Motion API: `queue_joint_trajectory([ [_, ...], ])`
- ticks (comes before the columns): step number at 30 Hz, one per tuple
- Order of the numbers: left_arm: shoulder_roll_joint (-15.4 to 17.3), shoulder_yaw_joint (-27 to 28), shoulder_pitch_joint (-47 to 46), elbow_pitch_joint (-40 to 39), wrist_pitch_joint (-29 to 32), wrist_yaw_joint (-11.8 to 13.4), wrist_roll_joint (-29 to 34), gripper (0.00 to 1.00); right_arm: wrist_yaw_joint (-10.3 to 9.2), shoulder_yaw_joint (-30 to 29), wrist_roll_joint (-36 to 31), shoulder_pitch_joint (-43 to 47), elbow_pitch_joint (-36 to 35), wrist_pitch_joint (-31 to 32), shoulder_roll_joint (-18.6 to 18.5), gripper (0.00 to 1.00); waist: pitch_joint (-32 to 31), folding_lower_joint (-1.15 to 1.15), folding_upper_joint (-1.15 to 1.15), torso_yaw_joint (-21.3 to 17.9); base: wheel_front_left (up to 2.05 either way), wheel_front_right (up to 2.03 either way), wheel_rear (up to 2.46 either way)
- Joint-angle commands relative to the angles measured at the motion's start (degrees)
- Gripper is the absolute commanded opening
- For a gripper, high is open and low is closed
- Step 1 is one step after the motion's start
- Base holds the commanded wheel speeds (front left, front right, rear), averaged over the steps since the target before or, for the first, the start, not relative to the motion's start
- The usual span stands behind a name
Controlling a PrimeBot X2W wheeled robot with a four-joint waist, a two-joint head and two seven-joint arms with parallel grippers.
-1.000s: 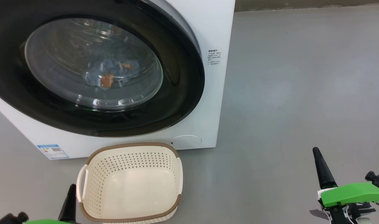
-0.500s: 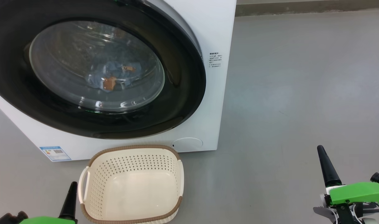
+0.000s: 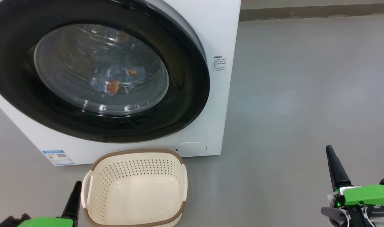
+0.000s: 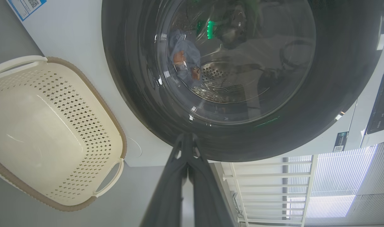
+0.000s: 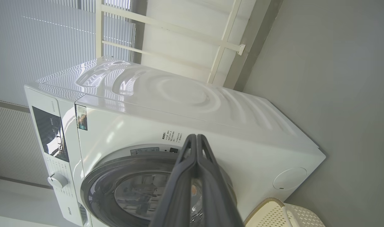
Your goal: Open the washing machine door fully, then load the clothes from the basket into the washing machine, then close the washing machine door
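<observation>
The washing machine [image 3: 220,31] is white, its door [image 3: 185,91] black-rimmed, the basket [image 3: 135,167] perforated cream.

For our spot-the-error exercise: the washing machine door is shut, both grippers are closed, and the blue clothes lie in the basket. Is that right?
One error: the basket is empty. The clothes lie inside the washing machine, behind the glass of the shut door, as the head view shows. The left gripper and right gripper are closed.
</observation>
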Motion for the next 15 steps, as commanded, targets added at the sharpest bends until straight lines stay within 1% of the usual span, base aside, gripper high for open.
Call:
queue_joint_trajectory([
  [1, 0.8, 2.0, -2.5, -1.0, 0.6, 0.0, -1.7, 0.0, -0.05, 0.8, 1.7, 0.4, -1.9, 0.6, -0.1, 0.0, -0.1, 0.0, 0.0, 0.0, 0.0, 0.0, 0.0],
  [15, 0.1, 2.9, -3.4, -0.7, 2.8, 0.0, -9.2, 0.0, -0.06, -0.4, 9.4, 0.6, -2.9, 2.8, 0.3, 0.0, -1.0, 0.0, 0.0, 0.4, 0.0, 0.0, 0.0],
])
